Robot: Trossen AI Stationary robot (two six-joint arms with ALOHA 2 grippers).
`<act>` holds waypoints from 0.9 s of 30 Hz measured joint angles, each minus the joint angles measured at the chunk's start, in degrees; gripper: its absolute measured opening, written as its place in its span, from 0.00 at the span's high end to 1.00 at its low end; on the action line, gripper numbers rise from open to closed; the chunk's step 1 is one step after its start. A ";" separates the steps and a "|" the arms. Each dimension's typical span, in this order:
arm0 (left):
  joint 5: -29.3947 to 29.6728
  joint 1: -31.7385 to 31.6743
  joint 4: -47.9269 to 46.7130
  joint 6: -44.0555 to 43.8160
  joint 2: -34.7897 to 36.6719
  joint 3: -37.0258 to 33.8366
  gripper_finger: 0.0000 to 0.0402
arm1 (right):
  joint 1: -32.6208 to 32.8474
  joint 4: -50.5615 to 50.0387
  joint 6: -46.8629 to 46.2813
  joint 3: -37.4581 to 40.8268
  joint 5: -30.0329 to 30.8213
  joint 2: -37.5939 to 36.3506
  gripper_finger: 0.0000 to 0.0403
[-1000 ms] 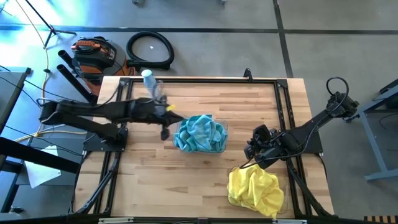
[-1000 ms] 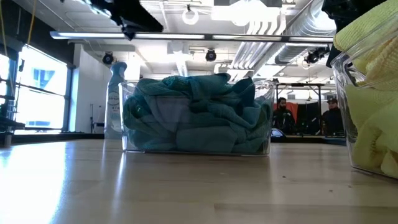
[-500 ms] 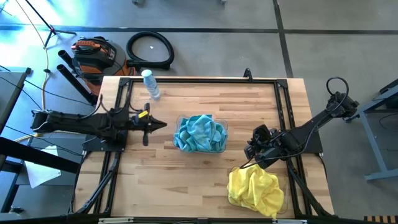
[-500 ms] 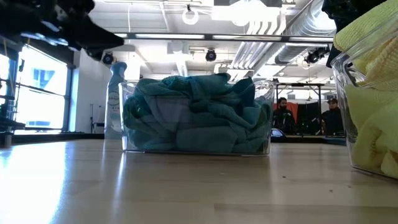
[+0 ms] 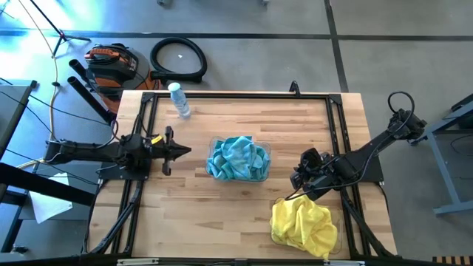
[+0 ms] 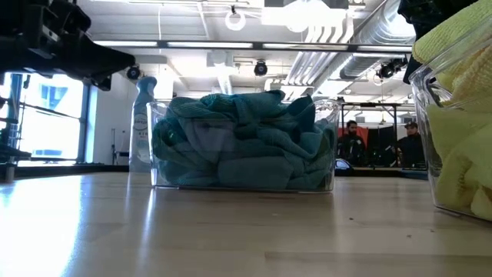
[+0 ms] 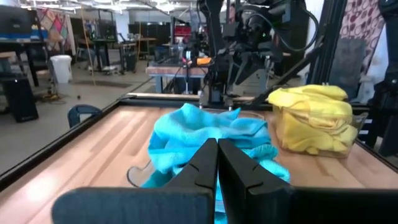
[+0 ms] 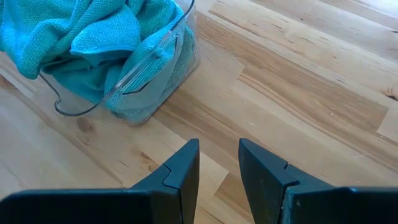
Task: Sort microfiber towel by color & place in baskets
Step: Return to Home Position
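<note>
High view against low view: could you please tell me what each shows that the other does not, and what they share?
Only the high view shows the floor beyond the table, with a black hose and an orange vacuum, and the right gripper over the table's right half. Only the low view shows people in the room behind. Both show the blue towels and the yellow towels, each pile in its own clear basket, the spray bottle and the left gripper near the table's left edge.
</note>
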State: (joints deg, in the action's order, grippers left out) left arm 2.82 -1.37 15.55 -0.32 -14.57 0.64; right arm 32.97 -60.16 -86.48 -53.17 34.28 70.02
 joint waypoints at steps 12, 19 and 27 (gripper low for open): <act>-0.67 0.00 -2.23 2.03 2.15 0.02 1.00 | 0.00 -2.44 1.92 0.00 -0.07 0.00 0.91; -0.40 0.00 -2.02 0.76 5.02 0.04 1.00 | 0.00 -4.90 5.87 0.00 -0.23 0.00 0.94; -0.92 0.02 -5.83 0.41 12.62 0.07 1.00 | 0.17 -6.11 15.63 0.00 -3.33 0.00 0.99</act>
State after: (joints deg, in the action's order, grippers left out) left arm 1.90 -1.34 9.72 0.09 -1.95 0.71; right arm 33.15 -66.27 -70.84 -53.17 30.95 70.02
